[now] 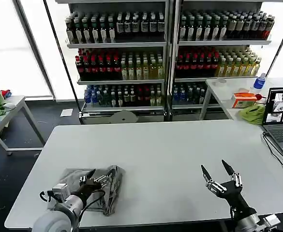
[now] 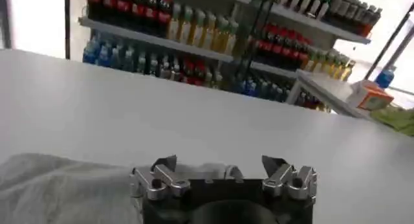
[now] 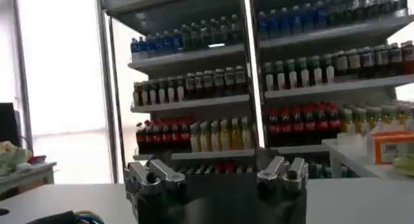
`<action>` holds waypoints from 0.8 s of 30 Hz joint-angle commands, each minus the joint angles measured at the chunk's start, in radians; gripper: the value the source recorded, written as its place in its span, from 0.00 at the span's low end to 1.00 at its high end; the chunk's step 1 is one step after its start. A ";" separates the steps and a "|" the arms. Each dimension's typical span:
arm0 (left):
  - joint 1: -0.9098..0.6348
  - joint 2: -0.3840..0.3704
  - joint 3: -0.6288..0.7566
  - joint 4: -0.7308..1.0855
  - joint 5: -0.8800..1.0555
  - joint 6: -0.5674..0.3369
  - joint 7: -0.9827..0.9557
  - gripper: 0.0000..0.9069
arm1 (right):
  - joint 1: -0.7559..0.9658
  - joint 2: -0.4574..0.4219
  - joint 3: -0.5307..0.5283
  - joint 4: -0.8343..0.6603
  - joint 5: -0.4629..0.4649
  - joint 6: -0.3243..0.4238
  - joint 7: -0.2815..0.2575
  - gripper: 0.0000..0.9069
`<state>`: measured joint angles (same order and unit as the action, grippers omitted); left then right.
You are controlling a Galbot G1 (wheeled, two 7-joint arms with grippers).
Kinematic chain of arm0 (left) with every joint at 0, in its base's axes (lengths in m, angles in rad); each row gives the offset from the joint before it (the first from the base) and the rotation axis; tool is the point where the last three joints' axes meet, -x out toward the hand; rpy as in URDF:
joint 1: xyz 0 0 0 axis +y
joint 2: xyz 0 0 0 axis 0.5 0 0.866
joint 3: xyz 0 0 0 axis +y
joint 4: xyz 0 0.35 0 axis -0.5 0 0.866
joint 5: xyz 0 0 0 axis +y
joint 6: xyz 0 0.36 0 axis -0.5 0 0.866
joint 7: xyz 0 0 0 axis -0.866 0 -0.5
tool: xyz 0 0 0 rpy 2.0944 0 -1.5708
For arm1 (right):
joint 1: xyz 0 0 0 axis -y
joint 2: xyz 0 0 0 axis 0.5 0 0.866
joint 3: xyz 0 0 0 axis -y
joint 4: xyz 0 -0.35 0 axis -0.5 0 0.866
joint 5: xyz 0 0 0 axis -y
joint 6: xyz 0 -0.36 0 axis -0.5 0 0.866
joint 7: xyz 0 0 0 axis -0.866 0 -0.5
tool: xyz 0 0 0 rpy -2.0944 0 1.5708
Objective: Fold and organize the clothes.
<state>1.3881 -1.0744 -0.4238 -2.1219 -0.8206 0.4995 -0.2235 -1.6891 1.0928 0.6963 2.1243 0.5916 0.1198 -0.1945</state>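
Note:
A light grey shirt point(image 1: 105, 189) lies folded into a small bundle near the front left of the white table point(image 1: 165, 154). My left gripper point(image 1: 96, 178) hovers open right over this bundle, its dark fingers apart. In the left wrist view the grey shirt point(image 2: 58, 190) spreads under the open left gripper point(image 2: 220, 162), with a fabric edge showing between the fingers. Over bare table at the front right, my right gripper point(image 1: 217, 172) stands open and empty. The right wrist view has the right gripper point(image 3: 215, 169) facing the drink shelves.
A laptop point(image 1: 281, 121) and its cable sit at the table's right edge. A green cloth point(image 1: 252, 114), an orange box point(image 1: 244, 99) and a bottle point(image 1: 260, 81) are on a side table behind it. Drink shelves point(image 1: 165, 53) fill the back. Another small table point(image 1: 1, 116) stands far left.

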 commanded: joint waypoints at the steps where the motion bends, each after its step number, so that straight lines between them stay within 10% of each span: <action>1: 0.027 0.000 -0.162 -0.037 -0.030 0.019 0.013 1.00 | -0.003 -0.002 -0.005 0.001 0.000 0.001 -0.001 1.00; 9: 0.137 -0.012 -0.397 0.060 0.082 -0.039 0.178 1.00 | -0.008 -0.014 -0.010 -0.008 -0.005 0.007 -0.004 1.00; 24: 0.173 -0.049 -0.381 0.210 0.118 -0.075 0.232 1.00 | -0.004 -0.020 -0.008 -0.003 -0.005 0.003 -0.004 1.00</action>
<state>1.5296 -1.1074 -0.7483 -1.9922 -0.7266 0.4413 -0.0385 -1.6935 1.0730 0.6873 2.1202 0.5856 0.1232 -0.1984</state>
